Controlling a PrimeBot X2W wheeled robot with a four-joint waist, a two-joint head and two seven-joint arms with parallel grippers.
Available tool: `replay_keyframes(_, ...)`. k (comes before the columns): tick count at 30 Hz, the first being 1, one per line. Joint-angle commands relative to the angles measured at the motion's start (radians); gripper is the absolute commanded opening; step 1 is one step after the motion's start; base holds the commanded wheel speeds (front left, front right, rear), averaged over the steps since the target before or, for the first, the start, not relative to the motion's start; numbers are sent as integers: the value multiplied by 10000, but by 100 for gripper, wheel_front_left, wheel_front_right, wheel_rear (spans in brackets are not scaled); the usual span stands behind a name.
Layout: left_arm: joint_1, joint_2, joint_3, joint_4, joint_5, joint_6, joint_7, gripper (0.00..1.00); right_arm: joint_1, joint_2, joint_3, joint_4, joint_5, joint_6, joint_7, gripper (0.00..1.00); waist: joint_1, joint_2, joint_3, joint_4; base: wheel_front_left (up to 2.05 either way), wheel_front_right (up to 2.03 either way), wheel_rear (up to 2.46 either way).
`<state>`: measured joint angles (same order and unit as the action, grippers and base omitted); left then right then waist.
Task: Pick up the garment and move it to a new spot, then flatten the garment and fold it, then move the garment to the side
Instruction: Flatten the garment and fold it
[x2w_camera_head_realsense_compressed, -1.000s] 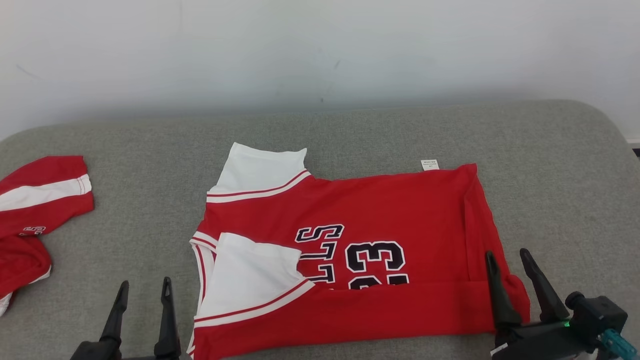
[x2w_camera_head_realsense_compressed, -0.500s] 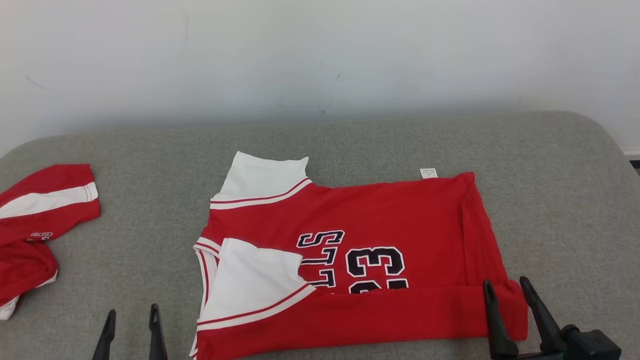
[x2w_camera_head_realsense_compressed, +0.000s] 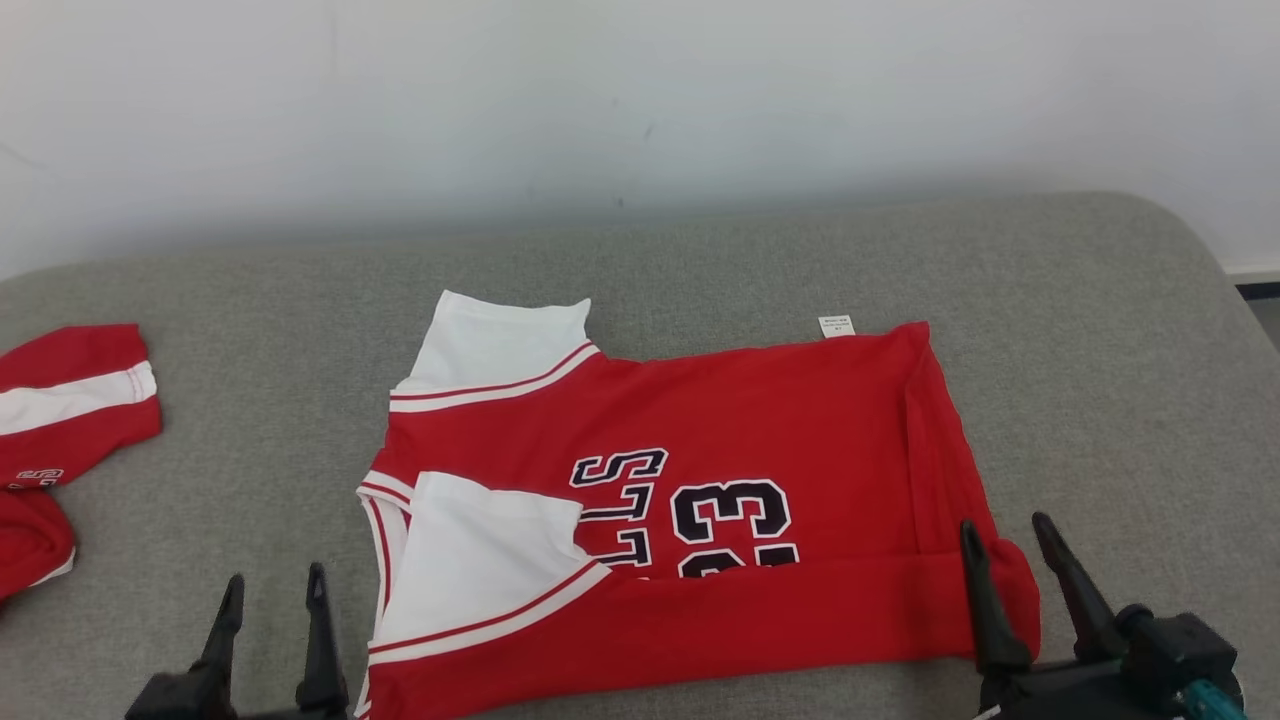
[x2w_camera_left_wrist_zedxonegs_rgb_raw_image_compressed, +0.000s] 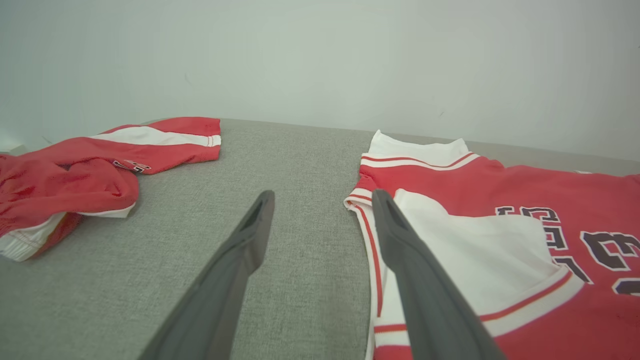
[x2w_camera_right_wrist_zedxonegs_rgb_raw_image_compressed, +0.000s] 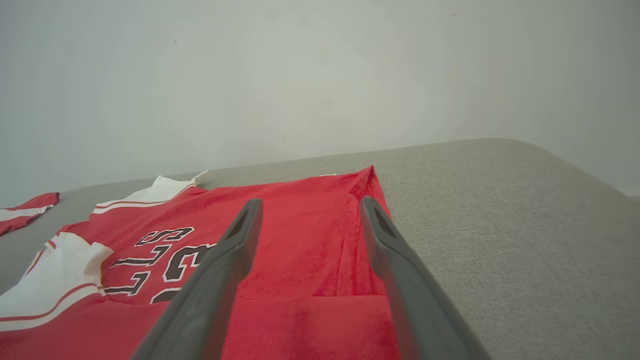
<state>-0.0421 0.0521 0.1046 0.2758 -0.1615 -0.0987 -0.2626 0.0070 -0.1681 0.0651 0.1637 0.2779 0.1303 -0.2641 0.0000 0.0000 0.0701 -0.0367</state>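
The shirt (x2w_camera_head_realsense_compressed: 760, 420), red with white sleeves, lies flat in the middle of the grey pad (x2w_camera_head_realsense_compressed: 1100, 330), neck end to the left and hem to the right. Its near long edge is folded up over the front and hides the lower part of the dark "23". The near sleeve (x2w_camera_head_realsense_compressed: 480, 550) is folded in over the chest, and the far sleeve (x2w_camera_head_realsense_compressed: 500, 335) sticks out at the far left corner. A small white tag (x2w_camera_head_realsense_compressed: 836, 326) shows at the far edge. The right gripper (x2w_camera_head_realsense_compressed: 1003, 522) is over the shirt's near right corner, jaws apart and empty; it does not touch the shirt. The left gripper (x2w_camera_head_realsense_compressed: 276, 578) is over bare pad just left of the shirt's near left corner, jaws also apart and empty. A second red and white garment (x2w_camera_head_realsense_compressed: 60, 400) lies crumpled at the pad's left edge, well apart from the shirt
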Motion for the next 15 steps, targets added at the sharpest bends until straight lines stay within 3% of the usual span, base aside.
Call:
replay_keyframes(1,-511,101,-61,260,21,-87,-22,100,-340,-108,19,98,137,5,-9,100,0,0,344,-251,0,0,0)
replay_keyframes(8,-2770,996,-336,1664,-390,-290,22,100,-1988,-78,185,902,477,5,-9,100,0,0,1339,-918,0,0,0)
replay_keyframes(15,-5752,2585,-1357,2558,-1296,-316,1325,100,-4242,263,454,2191,706,5,-9,100,0,0,2798,-1684,0,0,0)
